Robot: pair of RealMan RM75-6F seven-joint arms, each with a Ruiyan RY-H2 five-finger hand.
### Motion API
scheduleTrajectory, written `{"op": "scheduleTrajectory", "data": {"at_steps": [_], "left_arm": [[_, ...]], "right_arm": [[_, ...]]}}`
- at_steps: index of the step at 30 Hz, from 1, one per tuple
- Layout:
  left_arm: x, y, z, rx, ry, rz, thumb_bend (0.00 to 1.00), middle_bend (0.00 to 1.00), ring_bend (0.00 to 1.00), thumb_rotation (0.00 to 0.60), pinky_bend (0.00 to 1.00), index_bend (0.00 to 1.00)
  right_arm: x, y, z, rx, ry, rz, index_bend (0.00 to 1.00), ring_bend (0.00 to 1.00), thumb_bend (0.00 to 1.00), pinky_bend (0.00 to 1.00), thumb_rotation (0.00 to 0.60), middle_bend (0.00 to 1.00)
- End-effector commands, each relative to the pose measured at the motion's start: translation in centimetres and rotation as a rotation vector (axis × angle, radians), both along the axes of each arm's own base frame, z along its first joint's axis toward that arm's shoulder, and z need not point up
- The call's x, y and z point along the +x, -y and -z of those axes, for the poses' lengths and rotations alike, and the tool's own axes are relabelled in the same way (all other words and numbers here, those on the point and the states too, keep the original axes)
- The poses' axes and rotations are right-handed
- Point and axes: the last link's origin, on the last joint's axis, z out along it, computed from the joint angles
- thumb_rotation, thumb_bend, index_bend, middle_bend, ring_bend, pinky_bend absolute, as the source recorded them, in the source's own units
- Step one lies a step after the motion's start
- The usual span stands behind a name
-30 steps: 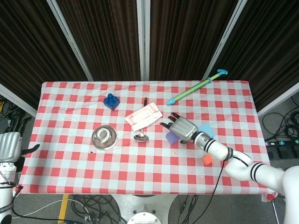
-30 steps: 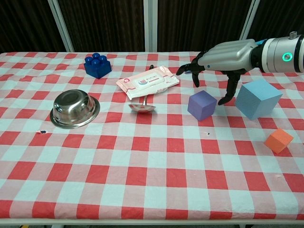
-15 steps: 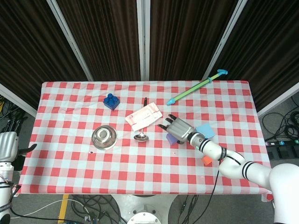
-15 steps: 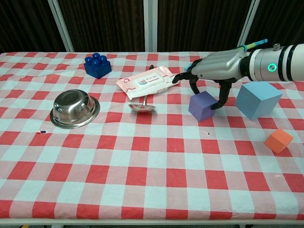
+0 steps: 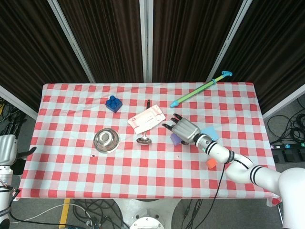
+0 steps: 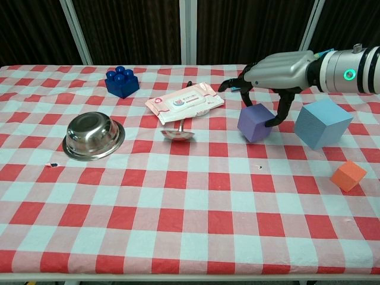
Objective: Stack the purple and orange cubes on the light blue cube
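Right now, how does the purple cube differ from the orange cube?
The purple cube is bigger than the orange cube. The purple one sits under the right hand, whose fingers reach down around it, while the orange one lies untouched, nearer the table's front edge. The purple cube lies left of the light blue cube; the orange lies in front of it. Both are plain, solid-coloured blocks.

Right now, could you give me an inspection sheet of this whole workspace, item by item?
Surface: table in a red-and-white checked cloth.
Job's things: purple cube gripped by the right hand; light blue cube beside it; orange cube nearer the front, apart.
Clutter: steel bowl, blue toy brick, wipes pack, metal ladle, green-blue stick.
Hands: right hand on the purple cube; left hand off the table, holding nothing.
Cables: on the floor.
Surroundings: dark curtains.
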Motion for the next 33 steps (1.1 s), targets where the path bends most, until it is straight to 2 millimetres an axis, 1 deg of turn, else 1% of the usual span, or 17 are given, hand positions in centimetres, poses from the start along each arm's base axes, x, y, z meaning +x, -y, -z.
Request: {"op": "scheduleTrajectory", "data": {"at_steps": [1, 6, 9, 11, 14, 17, 21, 26, 33], "left_arm": [[0.0, 0.0, 0.0, -0.002, 0.0, -0.001, 0.06, 0.19, 0.17, 0.6, 0.31, 0.21], [0.0, 0.0, 0.4, -0.017, -0.005, 0.0, 0.06, 0.19, 0.17, 0.6, 0.31, 0.21], [0.0, 0.0, 0.5, -0.024, -0.007, -0.001, 0.06, 0.19, 0.17, 0.6, 0.31, 0.21], [0.0, 0.0, 0.5, -0.022, -0.008, -0.002, 0.06, 0.19, 0.17, 0.6, 0.31, 0.21], [0.0, -0.1, 0.6, -0.022, -0.01, -0.002, 0.06, 0.19, 0.17, 0.6, 0.31, 0.21], [0.1, 0.0, 0.7, -0.026, -0.014, 0.0, 0.06, 0.19, 0.17, 0.6, 0.31, 0.21], [0.2, 0.0, 0.8, -0.027, -0.018, 0.004, 0.06, 0.19, 0.17, 0.6, 0.31, 0.21], [0.1, 0.0, 1.0, -0.031, -0.025, 0.001, 0.06, 0.19, 0.17, 0.6, 0.31, 0.21], [-0.1, -0.1, 1.0, -0.028, -0.027, -0.008, 0.06, 0.19, 0.17, 0.6, 0.31, 0.21]], "right_arm": [[0.5, 0.0, -2.3, -0.034, 0.031, -0.016, 0.06, 0.1, 0.15, 0.05, 0.6, 0.42], [1.5, -0.3, -6.9, -0.091, 0.073, -0.015, 0.09, 0.11, 0.16, 0.05, 0.6, 0.42], [1.9, -0.8, -9.6, -0.122, 0.098, -0.006, 0.09, 0.12, 0.17, 0.05, 0.6, 0.43], [1.8, -1.2, -11.3, -0.141, 0.088, -0.011, 0.09, 0.12, 0.17, 0.05, 0.6, 0.44], [0.9, -2.0, -12.9, -0.155, 0.047, -0.012, 0.09, 0.12, 0.17, 0.05, 0.6, 0.44], [-0.5, -2.5, -13.8, -0.167, 0.002, -0.011, 0.09, 0.12, 0.16, 0.05, 0.6, 0.44], [-2.3, -2.8, -14.4, -0.174, -0.009, 0.026, 0.09, 0.12, 0.16, 0.05, 0.6, 0.44], [-4.2, -3.2, -14.4, -0.17, -0.004, 0.056, 0.09, 0.12, 0.17, 0.05, 0.6, 0.44], [-6.7, -3.0, -14.5, -0.162, -0.031, 0.103, 0.09, 0.12, 0.16, 0.05, 0.6, 0.44]]}}
